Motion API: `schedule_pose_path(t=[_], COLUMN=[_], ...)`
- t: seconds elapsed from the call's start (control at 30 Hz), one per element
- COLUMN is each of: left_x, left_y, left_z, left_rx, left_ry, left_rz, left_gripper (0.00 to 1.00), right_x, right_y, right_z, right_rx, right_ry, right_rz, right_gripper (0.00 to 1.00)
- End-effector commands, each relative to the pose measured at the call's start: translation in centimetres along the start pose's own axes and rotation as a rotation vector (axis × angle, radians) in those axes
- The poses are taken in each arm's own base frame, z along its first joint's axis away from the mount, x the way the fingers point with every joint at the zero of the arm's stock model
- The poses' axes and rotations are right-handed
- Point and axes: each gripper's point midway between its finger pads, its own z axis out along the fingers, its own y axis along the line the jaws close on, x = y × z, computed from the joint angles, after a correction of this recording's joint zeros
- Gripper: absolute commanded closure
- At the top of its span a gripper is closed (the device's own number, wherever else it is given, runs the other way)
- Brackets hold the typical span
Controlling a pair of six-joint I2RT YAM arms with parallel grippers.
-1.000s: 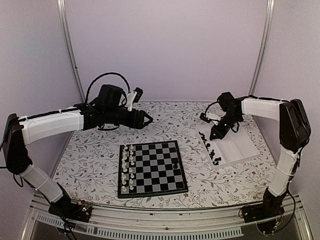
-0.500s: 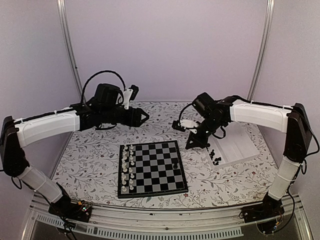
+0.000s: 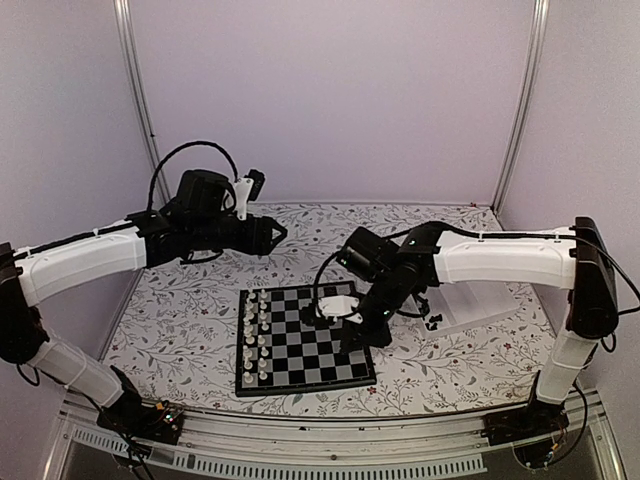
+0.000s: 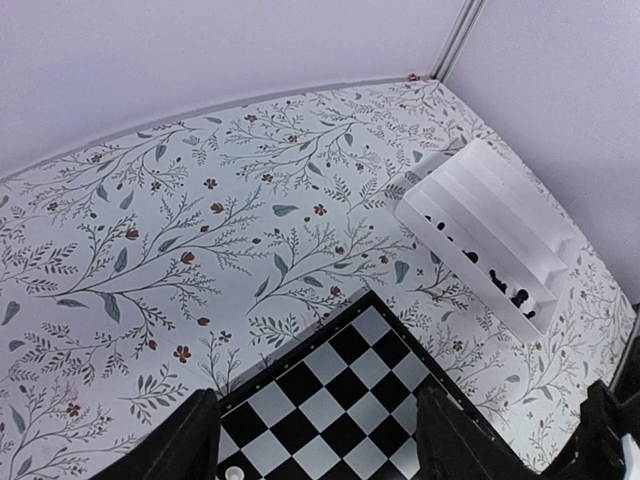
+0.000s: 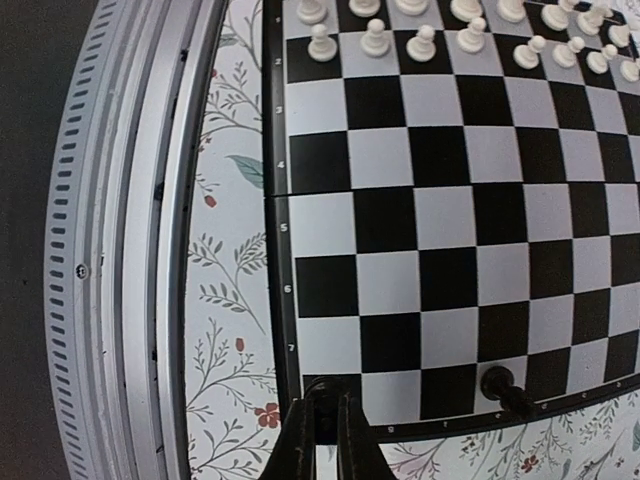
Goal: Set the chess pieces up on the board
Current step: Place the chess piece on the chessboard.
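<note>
Your right claw [image 5: 323, 425] is pressed together. Its tips are over the corner square of the board [image 3: 300, 350], where the numbered rim beside the rail [image 5: 130, 250] meets the right-hand rim. From above, that arm reaches in from the right, across the board's right side. Neither view lets you tell whether a piece is pinched between the tips.

One black piece [image 5: 503, 388] stands upright on the board along that same right-hand edge. It is a few squares from the claw and not touching it. The white pieces [image 3: 255, 335] stand upright in the two columns along the board's left side. The squares between them and the right edge are otherwise bare.

Your left claw [image 4: 315, 395] stands wide apart. It is held up above the tabletop [image 3: 190, 320], behind the board's far left corner and well apart from the pieces. Its camera looks down past both fingers [image 4: 195, 440] onto a far corner of the board and across to the tray [image 4: 500, 200].

The tray lies on the tabletop to the right of the board, near it but not touching. The other black pieces [image 4: 520, 295] lie there, strung out along the groove nearest the board. They are too small for you to make out their shapes.
</note>
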Motion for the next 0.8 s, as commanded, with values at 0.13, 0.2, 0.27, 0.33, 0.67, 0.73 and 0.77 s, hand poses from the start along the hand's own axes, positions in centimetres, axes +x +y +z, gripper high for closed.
schedule_pose_path(t=[0.13,0.2,0.27,0.33,0.67,0.73,0.77], left_x=[0.3,0.4,0.5,0.5,0.9,1.0,0.9], left_y=[0.2,0.1,0.2,0.2,0.3,0.3,0.3], left_z=[-0.6,-0.6,-0.7,-0.8,-1.0,-0.9,-1.0], left_rx=[-0.009,-0.008,-0.010,-0.009,-0.010,-0.010,-0.010], left_ry=[-0.005,-0.003,-0.002,-0.002,-0.002,-0.001,-0.004], left_rz=[-0.006,-0.008,-0.010,-0.010,-0.013,-0.015,-0.016], left_gripper=[0.31,0.31,0.31,0.31,0.31,0.31,0.31], right_x=[2.2,2.1,2.2,2.5,3.0,3.0,2.9], right_y=[2.1,2.0,2.0,1.8,1.2,0.9,0.7], right_z=[3.5,3.8,4.2,4.7,6.2,6.4,6.5], right_rx=[-0.081,-0.082,-0.090,-0.090,-0.077,-0.066,-0.057], right_ry=[0.088,0.085,0.094,0.107,0.132,0.131,0.132], right_rz=[-0.035,-0.037,-0.031,-0.027,-0.023,-0.021,-0.017], right_gripper=[0.99,0.99,0.99,0.99,0.97,0.96,0.96])
